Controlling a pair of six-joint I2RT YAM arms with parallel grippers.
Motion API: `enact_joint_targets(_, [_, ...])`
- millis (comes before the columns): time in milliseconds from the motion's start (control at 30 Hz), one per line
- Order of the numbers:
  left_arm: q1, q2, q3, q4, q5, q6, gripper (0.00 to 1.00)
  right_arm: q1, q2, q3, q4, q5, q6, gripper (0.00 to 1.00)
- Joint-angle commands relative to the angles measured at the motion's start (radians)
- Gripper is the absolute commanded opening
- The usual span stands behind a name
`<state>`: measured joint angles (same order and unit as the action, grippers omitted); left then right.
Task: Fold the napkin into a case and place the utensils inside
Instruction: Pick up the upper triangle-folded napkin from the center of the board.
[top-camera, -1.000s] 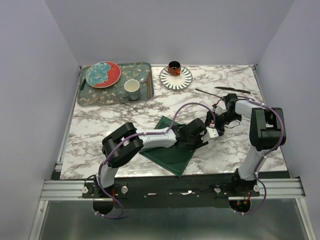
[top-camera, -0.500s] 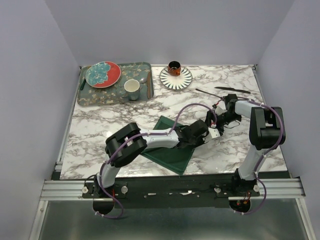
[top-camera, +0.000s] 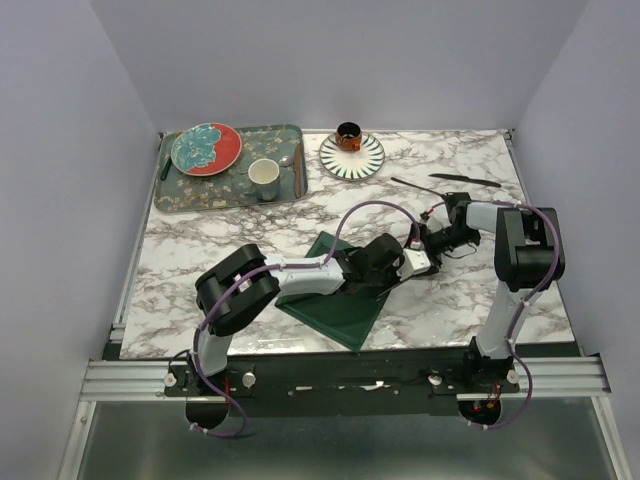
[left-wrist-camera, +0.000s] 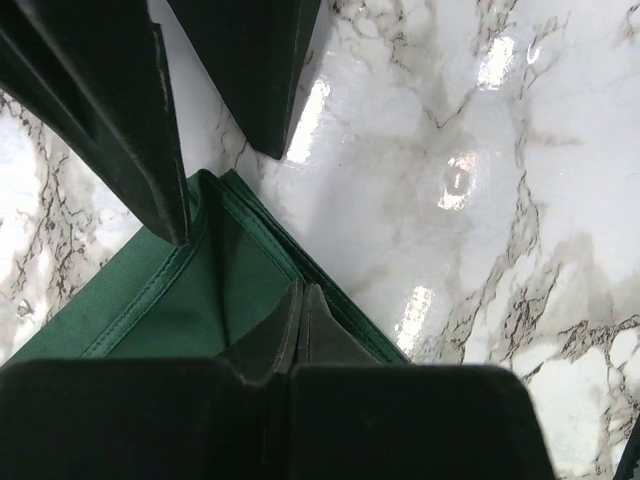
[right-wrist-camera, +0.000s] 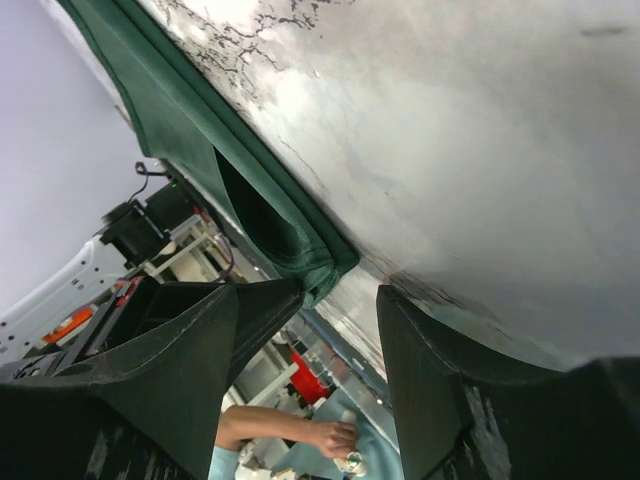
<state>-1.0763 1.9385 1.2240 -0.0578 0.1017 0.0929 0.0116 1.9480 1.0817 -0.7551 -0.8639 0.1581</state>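
**Left gripper** (left-wrist-camera: 300, 305) pinched shut on a raised fold of the green napkin (top-camera: 345, 305), mid marble table (top-camera: 230, 230); right gripper (right-wrist-camera: 338, 292) gaping at its corner, utensils (top-camera: 465, 180) well apart, far right. Risk — a one-layer pinch may slip, skewing the fold

white and grey marble table (top-camera: 230, 235), dark green napkin (top-camera: 340, 310) near the front middle, flowery green tray (top-camera: 200, 192) far left, stripy plate (top-camera: 367, 160) beside it, black fork (top-camera: 412, 185) and knife (top-camera: 465, 180) far right

dark green napkin (top-camera: 345, 308), grey-veined white table (top-camera: 230, 240), black-and-white striped plate (top-camera: 368, 160)
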Motion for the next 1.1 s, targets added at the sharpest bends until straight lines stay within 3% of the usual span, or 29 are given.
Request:
enact_joint_targets(0, [0.01,-0.059,-0.03,0.052,0.044,-0.019,0.0,0.004,0.06,-0.002,0.074,0.02,-0.022,0.67])
enact_joint_targets(233, [0.018,-0.061,-0.029,0.07,0.059,-0.035,0.02,0.011,0.091,-0.006,0.089,0.049,-0.025,0.67])
enact_joint_targets(300, [0.018,-0.044,-0.012,0.059,0.053,-0.036,0.14,0.011,0.085,-0.006,0.089,0.049,-0.025,0.67])
enact_joint_targets(333, [0.018,-0.039,-0.008,0.059,0.05,-0.038,0.25,0.013,0.077,-0.008,0.088,0.054,-0.023,0.67])
enact_joint_targets(433, [0.018,-0.023,0.008,0.059,0.03,-0.048,0.37,0.011,0.042,-0.016,0.085,0.083,-0.022,0.67])
enact_joint_targets(533, [0.018,0.002,0.031,0.059,0.003,-0.051,0.43,0.011,0.016,-0.02,0.076,0.098,-0.011,0.67])
enact_joint_targets(900, [0.018,0.092,0.095,-0.005,-0.01,-0.045,0.46,0.01,-0.006,-0.008,0.069,0.141,0.021,0.69])
enact_joint_targets(1067, [0.018,0.12,0.098,-0.027,-0.022,-0.039,0.35,0.011,-0.001,0.0,0.06,0.143,0.021,0.7])
